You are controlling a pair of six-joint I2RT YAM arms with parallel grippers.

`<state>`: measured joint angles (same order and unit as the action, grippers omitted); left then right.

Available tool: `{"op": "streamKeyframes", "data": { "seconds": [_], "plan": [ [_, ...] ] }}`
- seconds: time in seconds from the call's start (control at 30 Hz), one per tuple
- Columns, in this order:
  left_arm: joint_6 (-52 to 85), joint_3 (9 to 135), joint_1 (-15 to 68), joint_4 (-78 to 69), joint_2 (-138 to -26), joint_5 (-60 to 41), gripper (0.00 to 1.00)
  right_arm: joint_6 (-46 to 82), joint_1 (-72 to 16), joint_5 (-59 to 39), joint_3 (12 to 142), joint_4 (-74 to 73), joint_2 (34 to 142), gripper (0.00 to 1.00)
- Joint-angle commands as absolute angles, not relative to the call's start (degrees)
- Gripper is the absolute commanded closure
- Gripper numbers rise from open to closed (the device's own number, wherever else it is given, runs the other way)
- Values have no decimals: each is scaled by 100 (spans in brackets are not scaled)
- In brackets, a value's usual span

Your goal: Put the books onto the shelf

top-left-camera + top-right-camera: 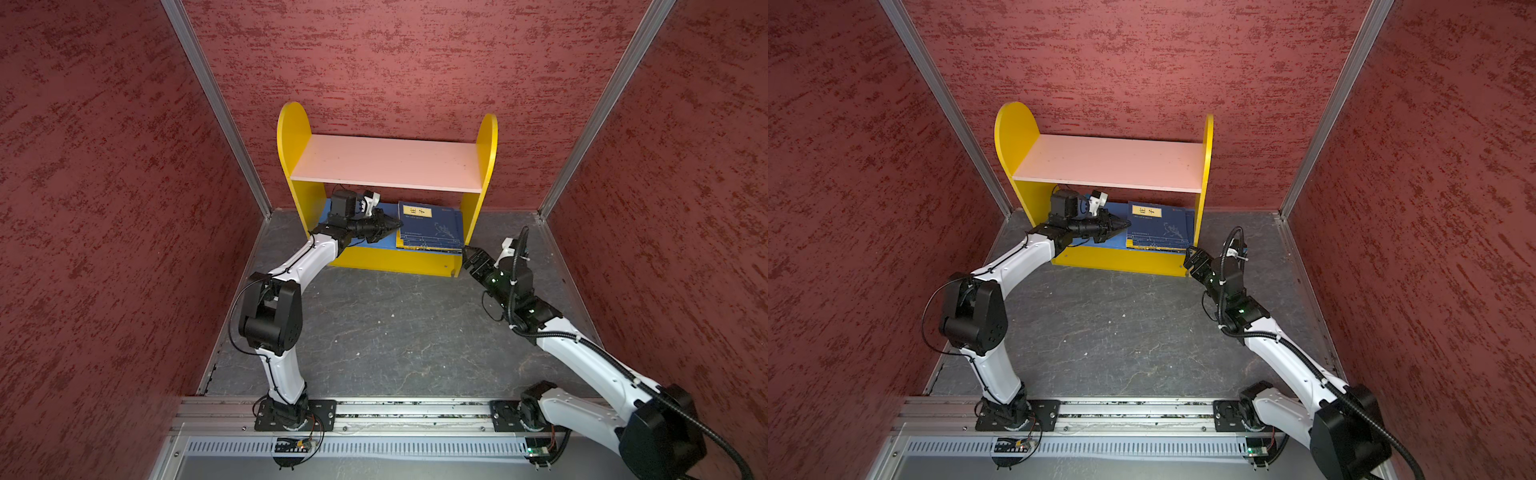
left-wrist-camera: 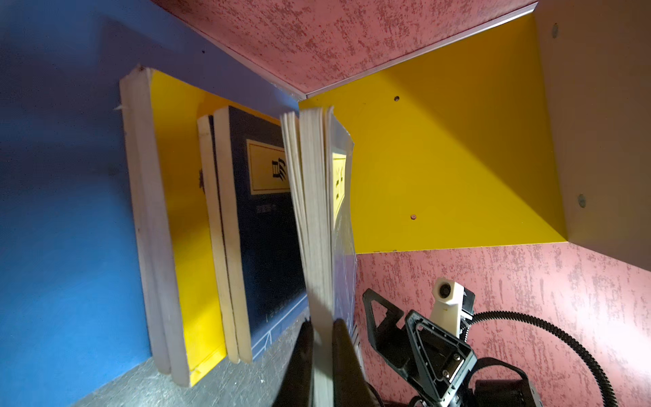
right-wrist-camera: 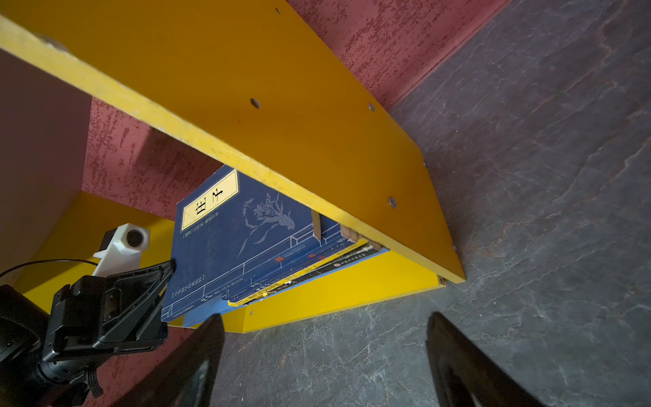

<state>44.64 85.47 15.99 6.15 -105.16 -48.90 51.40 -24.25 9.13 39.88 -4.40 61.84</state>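
Note:
The shelf [image 1: 386, 162] stands against the back wall; its pink upper board is bare. Several books [image 1: 432, 230] lie stacked flat on the blue lower board [image 1: 365, 245], against the right side panel. A navy book [image 3: 239, 239] with a yellow label is on top. My left gripper [image 2: 322, 322] reaches in under the pink board and is shut on that top navy book's [image 2: 317, 211] page edge, which stands off the navy book [image 2: 260, 218] below. A dark book [image 2: 176, 211] lies lowest. My right gripper [image 3: 324, 319] is open and holds nothing, just off the shelf's front right corner.
Red textured walls close in on three sides. The dark stone-patterned floor [image 1: 395, 324] spreads in front of the shelf. A metal rail [image 1: 415, 411] at the near edge carries both arm bases. The left arm's elbow [image 1: 270, 311] stands high at the left.

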Motion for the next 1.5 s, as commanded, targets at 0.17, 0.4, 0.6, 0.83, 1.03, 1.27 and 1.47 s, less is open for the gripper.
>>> {"op": "streamKeyframes", "data": {
  "seconds": [0.17, 0.4, 0.6, 0.83, 1.03, 1.27, 1.47],
  "plan": [
    [4172, 8846, 1429, 761, -10770, -5691, 94, 5025, -2382, 942, 4053, -405, 6240, 10],
    [4538, 8931, 1439, 415, -10971, -5667, 94, 4946, -2373, 999, 4131, -387, 6318, 9],
    [4648, 8938, 1459, 297, -10991, -5511, 95, 4774, -2380, 1175, 4322, -395, 6523, 9],
    [4633, 9030, 1492, 345, -11037, -5481, 95, 4548, -2343, 1307, 4549, -456, 6849, 8],
    [4626, 9106, 1527, 335, -11074, -5382, 96, 4427, -2105, 1131, 4679, -643, 7056, 8],
    [4692, 9116, 1599, 236, -11135, -5379, 96, 4170, -2002, 863, 5130, -650, 7422, 7],
    [4665, 9157, 1612, 268, -11169, -5431, 96, 4081, -1987, 671, 5373, -580, 7712, 1]
  ]
}}
